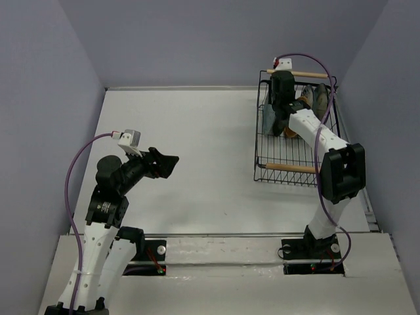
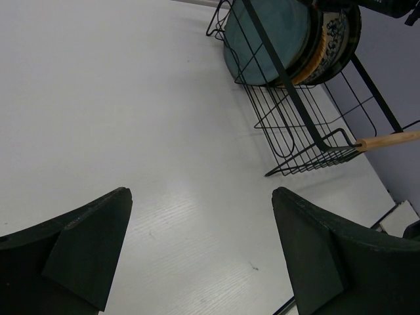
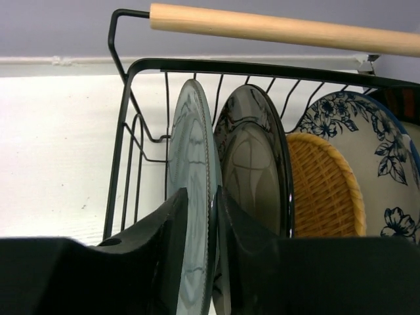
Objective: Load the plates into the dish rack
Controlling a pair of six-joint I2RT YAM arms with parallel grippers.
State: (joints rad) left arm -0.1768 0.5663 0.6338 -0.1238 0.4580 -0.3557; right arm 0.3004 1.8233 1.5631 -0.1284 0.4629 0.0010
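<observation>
Teal plate stands upright in the dish rack, upper right of the top view, its rim clasped by the right end effector. The left end effector hangs released over the counter, well apart.

White table; lavender walls

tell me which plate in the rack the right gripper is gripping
The teal plate, leftmost in the right wrist view: it alone has its rim inside the right gripper.

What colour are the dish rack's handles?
The handles are light tan wood; right wrist view shows it best.
</observation>
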